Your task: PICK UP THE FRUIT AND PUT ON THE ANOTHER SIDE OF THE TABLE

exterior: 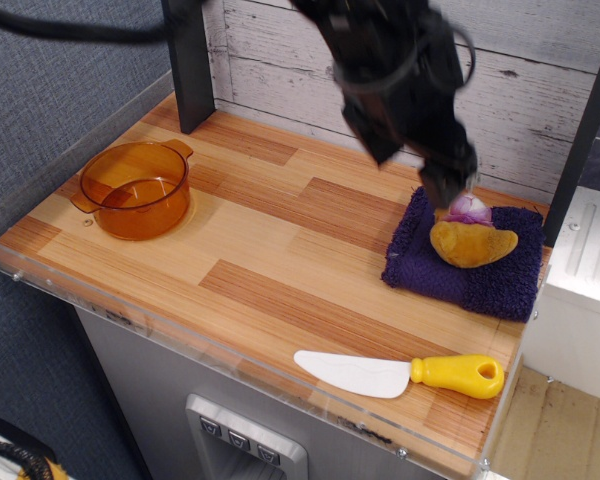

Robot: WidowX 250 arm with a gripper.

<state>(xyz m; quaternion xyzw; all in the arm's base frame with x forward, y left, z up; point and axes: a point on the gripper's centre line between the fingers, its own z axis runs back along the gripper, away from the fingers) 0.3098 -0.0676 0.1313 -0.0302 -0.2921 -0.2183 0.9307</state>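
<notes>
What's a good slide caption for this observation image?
End effector raised above the fruit on the purple cloth.

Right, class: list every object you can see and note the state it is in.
Mustard-yellow fruit with purple top: resting on the cloth, not gripped.
Dark purple cloth: lying flat on the table.
Transparent orange pot: upright, empty.
Yellow-handled white knife: lying flat.
Black gripper: raised above the fruit; opening unclear.
</notes>
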